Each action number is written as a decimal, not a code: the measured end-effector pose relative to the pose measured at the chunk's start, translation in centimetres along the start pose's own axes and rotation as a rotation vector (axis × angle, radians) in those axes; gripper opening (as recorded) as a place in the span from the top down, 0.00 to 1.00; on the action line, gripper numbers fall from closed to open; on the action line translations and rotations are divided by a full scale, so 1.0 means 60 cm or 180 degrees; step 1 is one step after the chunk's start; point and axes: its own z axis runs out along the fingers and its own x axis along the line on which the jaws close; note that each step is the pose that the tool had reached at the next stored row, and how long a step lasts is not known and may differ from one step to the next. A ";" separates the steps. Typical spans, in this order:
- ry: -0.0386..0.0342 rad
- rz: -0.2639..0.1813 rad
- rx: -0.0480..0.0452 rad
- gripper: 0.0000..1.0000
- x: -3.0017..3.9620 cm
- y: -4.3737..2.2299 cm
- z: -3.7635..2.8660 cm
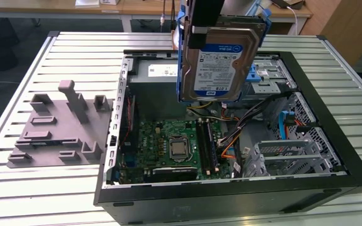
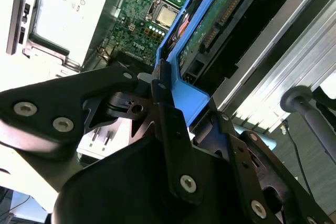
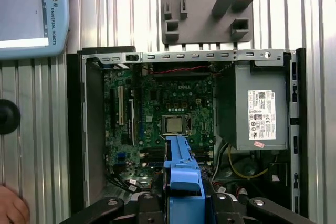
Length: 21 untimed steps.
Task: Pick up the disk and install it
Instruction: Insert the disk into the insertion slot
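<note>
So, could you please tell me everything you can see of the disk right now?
The disk is a flat, silver-grey metal rectangle with a white-and-blue label facing the exterior view and blue plastic rails along its edges. The second wrist view shows its other face, a green circuit board with a connector row. It hangs on edge above the open computer case, apparently touching nothing there. The tool is clamped on its blue rail at the top end.
</note>
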 end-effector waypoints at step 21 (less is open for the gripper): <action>0.0000 0.0000 0.0000 0.64 0.024 -0.015 0.007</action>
